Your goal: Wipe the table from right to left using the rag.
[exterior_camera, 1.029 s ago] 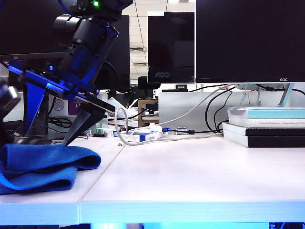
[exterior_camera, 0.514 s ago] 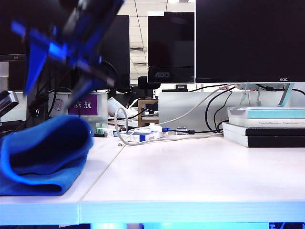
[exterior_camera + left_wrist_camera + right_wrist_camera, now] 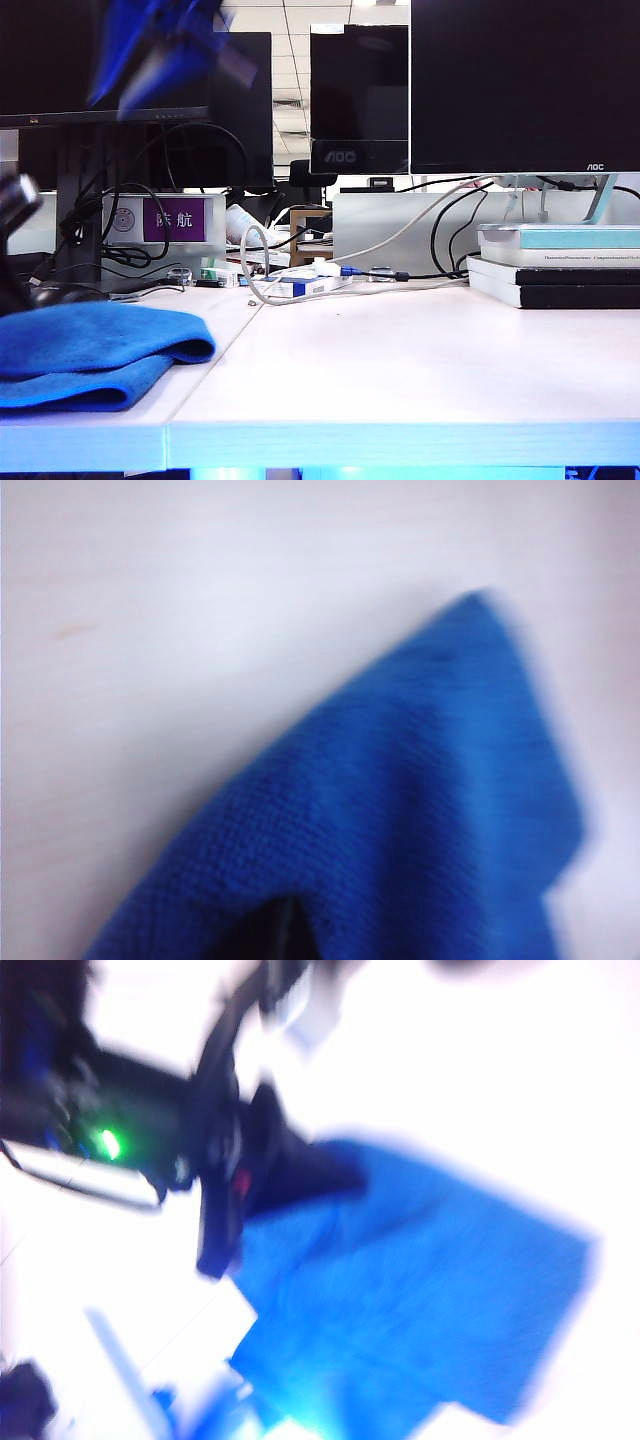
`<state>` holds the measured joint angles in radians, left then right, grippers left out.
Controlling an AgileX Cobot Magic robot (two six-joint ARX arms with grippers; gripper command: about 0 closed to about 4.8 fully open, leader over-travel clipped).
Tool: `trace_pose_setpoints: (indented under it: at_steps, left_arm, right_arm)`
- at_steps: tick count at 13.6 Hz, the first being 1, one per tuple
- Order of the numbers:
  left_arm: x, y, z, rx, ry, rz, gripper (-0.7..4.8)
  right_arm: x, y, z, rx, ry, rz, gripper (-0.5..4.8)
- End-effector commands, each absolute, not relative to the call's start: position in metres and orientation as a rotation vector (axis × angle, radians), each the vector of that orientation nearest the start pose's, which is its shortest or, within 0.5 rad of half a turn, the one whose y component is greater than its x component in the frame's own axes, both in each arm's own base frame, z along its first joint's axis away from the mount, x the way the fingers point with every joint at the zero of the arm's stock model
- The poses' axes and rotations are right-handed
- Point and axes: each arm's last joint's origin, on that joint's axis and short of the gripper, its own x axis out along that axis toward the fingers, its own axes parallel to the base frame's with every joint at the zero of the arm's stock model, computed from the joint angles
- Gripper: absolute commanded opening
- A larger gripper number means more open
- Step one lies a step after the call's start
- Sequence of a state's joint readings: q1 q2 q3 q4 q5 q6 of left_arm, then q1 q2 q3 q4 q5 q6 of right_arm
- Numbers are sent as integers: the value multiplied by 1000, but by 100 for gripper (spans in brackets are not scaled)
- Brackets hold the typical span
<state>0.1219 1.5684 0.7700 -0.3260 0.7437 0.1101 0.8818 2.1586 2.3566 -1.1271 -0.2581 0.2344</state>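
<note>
On your white table the folded blue rag lies flat at the left edge, long side crosswise, the blurred right gripper empty above it, its opening unreadable, the left gripper unseen.

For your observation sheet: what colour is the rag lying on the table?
Bright blue. The rag shows best in the exterior view, lying on the white table.
</note>
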Motion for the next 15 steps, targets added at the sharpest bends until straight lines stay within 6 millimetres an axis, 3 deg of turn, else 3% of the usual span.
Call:
trace_pose_setpoints:
  at_steps: [1,5,8,10,13,15]
  left_arm:
    - [267,13,181,-381,899,-622,-5]
    - [249,10,228,-346,727,-614,-5]
    - [225,8,269,-280,544,-587,-5]
    - [202,8,307,-206,334,-494,-5]
    - [165,7,360,-89,22,-252,-5]
    - [141,4,378,-87,-59,-252,-5]
  right_arm:
    - [271,335,394,-102,884,869,-6]
    - [254,308,442,-60,700,813,-6]
    - [235,280,478,-55,562,724,-6]
    - [212,250,510,-76,435,696,-6]
    - [157,184,560,-114,223,584,-6]
    - [131,160,572,-139,169,590,-5]
